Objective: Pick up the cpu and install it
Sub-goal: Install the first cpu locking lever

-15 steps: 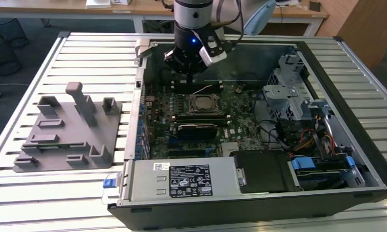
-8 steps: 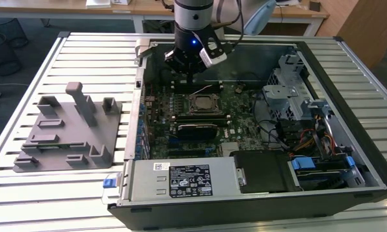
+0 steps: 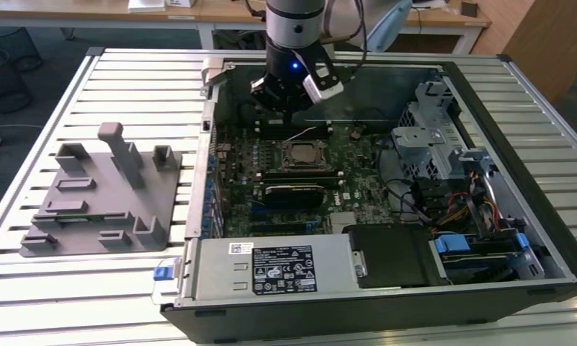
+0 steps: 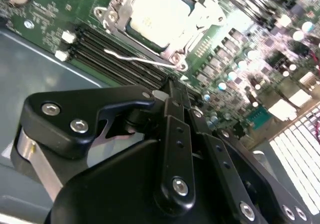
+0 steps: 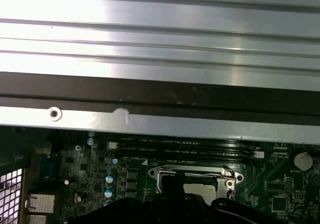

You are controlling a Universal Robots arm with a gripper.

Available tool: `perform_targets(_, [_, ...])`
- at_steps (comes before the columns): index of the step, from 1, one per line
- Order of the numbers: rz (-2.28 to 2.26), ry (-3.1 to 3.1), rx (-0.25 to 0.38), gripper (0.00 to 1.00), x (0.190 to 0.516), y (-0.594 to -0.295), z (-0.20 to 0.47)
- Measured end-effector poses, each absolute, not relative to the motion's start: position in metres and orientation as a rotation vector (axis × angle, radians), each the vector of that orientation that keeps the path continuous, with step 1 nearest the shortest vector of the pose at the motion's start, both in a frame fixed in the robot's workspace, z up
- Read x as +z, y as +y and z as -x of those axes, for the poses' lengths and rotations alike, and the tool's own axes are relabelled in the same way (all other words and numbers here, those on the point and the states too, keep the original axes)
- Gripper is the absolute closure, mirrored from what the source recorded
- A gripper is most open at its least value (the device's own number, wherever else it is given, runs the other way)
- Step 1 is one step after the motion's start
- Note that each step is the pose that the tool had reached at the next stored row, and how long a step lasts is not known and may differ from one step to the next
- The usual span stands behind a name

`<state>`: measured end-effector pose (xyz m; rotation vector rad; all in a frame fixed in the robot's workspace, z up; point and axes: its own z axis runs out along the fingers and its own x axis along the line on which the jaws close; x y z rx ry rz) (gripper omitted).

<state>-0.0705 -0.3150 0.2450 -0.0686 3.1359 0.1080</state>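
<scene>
- The open computer case (image 3: 519, 101) lies on a slatted metal table (image 3: 124, 86). A grey plastic fixture tray (image 3: 106, 194) rests on the table, at the exterior view's left of the case and apart from it.
- Inside the case: green motherboard (image 3: 356, 155), silver-grey power supply box (image 3: 269, 267) w/ a white-and-black label, drive cage (image 3: 432, 137) w/ blue clips and coloured cables at the exterior view's right.
- The arm (image 3: 293, 36) comes down from above into the case. The gripper (image 3: 286, 108) hangs just above the board, near the socket (image 3: 304, 153), on its far side in the exterior view.
- In the second wrist view the black fingers (image 4: 172, 134) appear pressed together w/ nothing between them, so clenched and empty.
- The cpu (image 4: 157, 14) sits flat in the socket, shiny top facing up, edges approx. parallel to the socket frame. It is square, so no clear long axis.
- A thin wire lever (image 4: 140, 59) lies beside the socket, between it and the black memory slots (image 4: 115, 56).
- In the first wrist view the cpu (image 5: 200, 189) is partly hidden behind the gripper body.
- Label text is too small to tell.
</scene>
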Motion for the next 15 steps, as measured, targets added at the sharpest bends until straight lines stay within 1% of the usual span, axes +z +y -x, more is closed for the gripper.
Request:
perform_targets(1, [0.088,3.136,0.108,0.89,0.239,-0.315,0.066])
perform_targets(5, [0.119,3.136,0.107,0.89,0.233,-0.315,0.064])
perform_targets(15, [0.119,3.136,0.107,0.89,0.226,-0.311,0.054])
